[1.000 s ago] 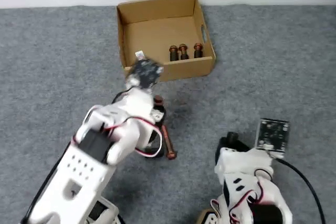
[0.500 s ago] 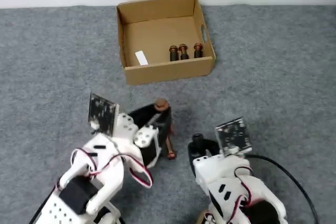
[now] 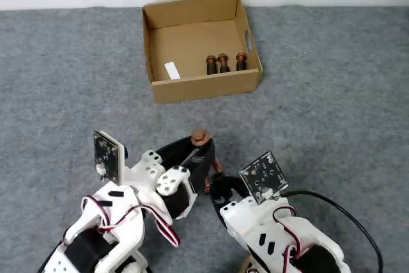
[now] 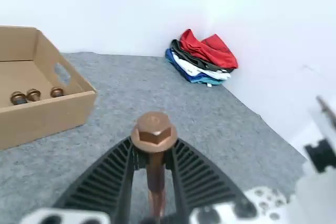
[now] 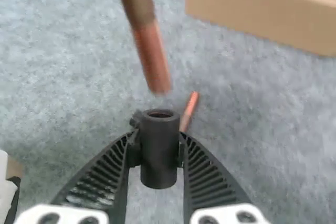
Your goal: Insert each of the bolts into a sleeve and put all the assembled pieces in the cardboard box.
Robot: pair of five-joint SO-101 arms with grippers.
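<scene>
In front of the cardboard box [image 3: 203, 87], near the middle of the grey tabletop [image 3: 332, 94], the left tool [image 4: 153, 149] is holding a copper bolt [image 4: 153, 132]. Its two black fingers are closed tight on the shaft just under the six-sided head. The bolt is standing up tall, with its head pointing up and its thin end pointing down. Just beside it, the right tool [image 5: 157, 141] is squeezing a black sleeve [image 5: 158, 157] between its fingers. The sleeve is also standing up, and its round open hole is facing up. In the right wrist view, the bolt's lower end is hanging just above that hole and leaning a little, and it is not inside. A second bolt [image 5: 188, 110] is lying flat on the tabletop just behind the sleeve. The cardboard box is sitting open farther back. Three put-together pieces [image 3: 223, 63] are standing in a row inside it, against the front wall near the right corner. A small white slip [image 3: 171, 70] is lying on the box floor to their left. A pile of clothes [image 4: 202, 59] is resting by the far wall.
</scene>
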